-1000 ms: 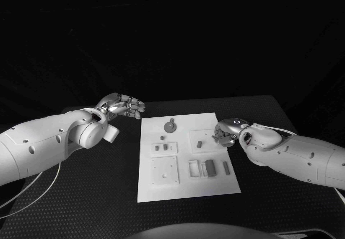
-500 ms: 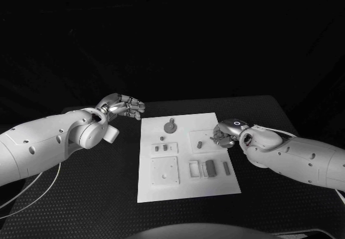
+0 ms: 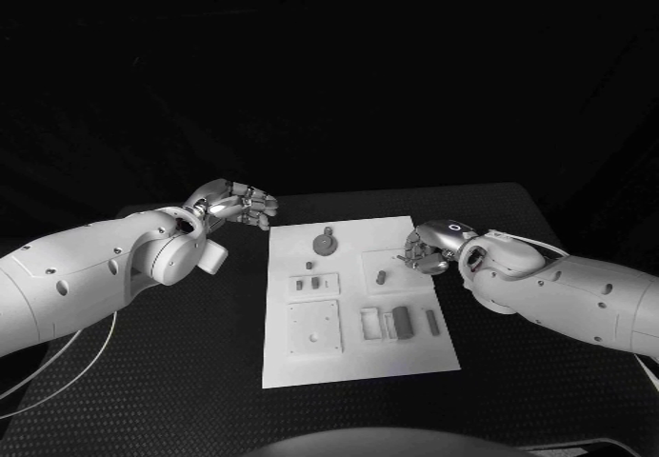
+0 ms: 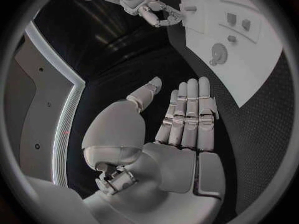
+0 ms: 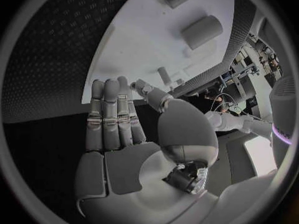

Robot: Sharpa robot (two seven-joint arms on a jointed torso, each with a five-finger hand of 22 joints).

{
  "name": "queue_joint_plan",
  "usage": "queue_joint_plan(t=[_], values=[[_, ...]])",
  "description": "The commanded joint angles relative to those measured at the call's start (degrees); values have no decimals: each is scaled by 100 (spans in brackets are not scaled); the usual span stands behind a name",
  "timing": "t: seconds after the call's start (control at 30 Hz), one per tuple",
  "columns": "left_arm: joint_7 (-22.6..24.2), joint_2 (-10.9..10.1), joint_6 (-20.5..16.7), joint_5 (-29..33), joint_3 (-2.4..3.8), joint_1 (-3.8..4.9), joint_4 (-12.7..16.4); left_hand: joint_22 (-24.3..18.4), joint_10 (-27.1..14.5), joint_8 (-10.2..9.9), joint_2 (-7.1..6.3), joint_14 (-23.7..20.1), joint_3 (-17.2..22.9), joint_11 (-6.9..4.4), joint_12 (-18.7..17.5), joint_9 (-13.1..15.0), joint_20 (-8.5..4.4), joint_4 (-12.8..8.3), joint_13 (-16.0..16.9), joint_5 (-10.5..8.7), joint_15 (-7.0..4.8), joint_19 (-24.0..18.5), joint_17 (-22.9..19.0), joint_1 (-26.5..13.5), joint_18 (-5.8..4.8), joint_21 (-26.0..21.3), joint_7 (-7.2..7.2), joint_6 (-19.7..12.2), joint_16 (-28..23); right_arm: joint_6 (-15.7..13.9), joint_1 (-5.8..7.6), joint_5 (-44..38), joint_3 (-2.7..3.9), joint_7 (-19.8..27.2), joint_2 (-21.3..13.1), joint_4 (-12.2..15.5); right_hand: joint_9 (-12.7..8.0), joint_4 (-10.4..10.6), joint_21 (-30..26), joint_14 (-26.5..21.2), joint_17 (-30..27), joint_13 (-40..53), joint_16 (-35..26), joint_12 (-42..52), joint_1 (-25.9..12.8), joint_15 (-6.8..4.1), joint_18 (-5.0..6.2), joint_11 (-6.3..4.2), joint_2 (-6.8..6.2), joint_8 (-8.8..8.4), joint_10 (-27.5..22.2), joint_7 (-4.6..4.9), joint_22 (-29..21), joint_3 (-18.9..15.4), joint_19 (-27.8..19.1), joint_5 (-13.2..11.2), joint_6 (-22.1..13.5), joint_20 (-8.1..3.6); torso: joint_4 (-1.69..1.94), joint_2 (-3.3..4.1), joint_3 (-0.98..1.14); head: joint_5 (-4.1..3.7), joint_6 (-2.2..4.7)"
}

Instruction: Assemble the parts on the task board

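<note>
White task board [image 3: 412,357] w/ parts, left hand [image 3: 236,203] beside, right hand [image 3: 428,249] at edge

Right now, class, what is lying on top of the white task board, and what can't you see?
The task board carries small grey parts: a round piece, pegs and blocks. The right hand hovers at its right edge, covering a bit of board beneath it.
</note>
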Motion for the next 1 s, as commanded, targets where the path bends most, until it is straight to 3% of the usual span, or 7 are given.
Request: queue_joint_plan(t=[0.03,0.17,0.3,0.47,0.6,0.73,1.0], values=[[25,18,96,-84,5,9,7,-11,-52,-13,-40,-15,-11,-2,-24,-8,20,-22,9,-6,37,-18,5,4,79,19,-19,-38,-36,35,27,228,10,130,-9,19,24,-25,30,-18,-9,8,28,12,-4,-18,34,-3,52,20,21,-19,129,21,21,39,44,-20,2,-1,-2,-14,16],[12,27,96,-114,5,9,8,-13,-55,-11,-35,-15,-11,-1,-24,-8,21,-17,9,-6,37,-20,6,1,78,19,-19,-37,-37,34,47,245,30,142,-9,12,25,-27,30,-19,-10,9,28,11,-3,-18,34,-3,56,20,21,-19,129,24,21,39,44,-21,4,0,-1,-18,23],[-96,59,109,-228,5,10,-26,-17,-50,-2,-22,-3,-12,-3,-18,-6,20,-1,12,-6,35,-12,10,-9,80,25,-23,-26,-33,24,82,301,112,198,-4,45,26,-30,31,-20,-11,10,29,9,0,-18,34,-3,59,20,21,-19,129,28,21,40,44,-21,7,-1,3,-12,38],[-443,165,469,-483,5,24,-81,-27,-6,24,22,53,-54,-23,0,-6,5,121,29,-8,15,32,31,-143,87,41,-40,11,-13,43,263,504,153,307,-10,174,27,-34,31,-21,-12,11,29,7,3,-19,34,-3,62,19,20,-18,129,33,21,40,42,-21,7,-8,1,0,96],[-880,295,1182,-734,4,83,-140,-47,54,34,237,105,-294,-51,12,-23,-24,659,51,-16,-12,74,66,-860,95,40,-52,29,9,66,442,585,155,355,-24,387,28,-36,31,-23,-14,13,28,4,5,-18,34,-2,64,18,18,-17,129,37,20,40,40,-21,-7,-7,-9,37,163],[-1098,415,1472,-938,3,105,-188,-32,166,38,474,182,-602,-110,54,-31,-74,1110,92,-24,-66,138,133,-1549,129,68,-67,30,72,92,567,625,155,374,-18,587,29,-36,31,-25,-15,13,28,3,5,-18,34,-1,66,17,17,-16,128,39,20,40,39,-21,-10,-15,-14,67,212],[-1291,647,1910,-1097,1,159,-249,64,310,66,810,249,-1317,-203,96,-23,-166,1314,211,-24,-162,216,329,-2086,166,106,-106,44,197,145,597,662,155,398,37,957,30,-35,31,-26,-16,15,27,1,5,-18,34,-1,70,16,17,-14,128,42,20,40,37,-20,-2,-22,-21,171,275]])
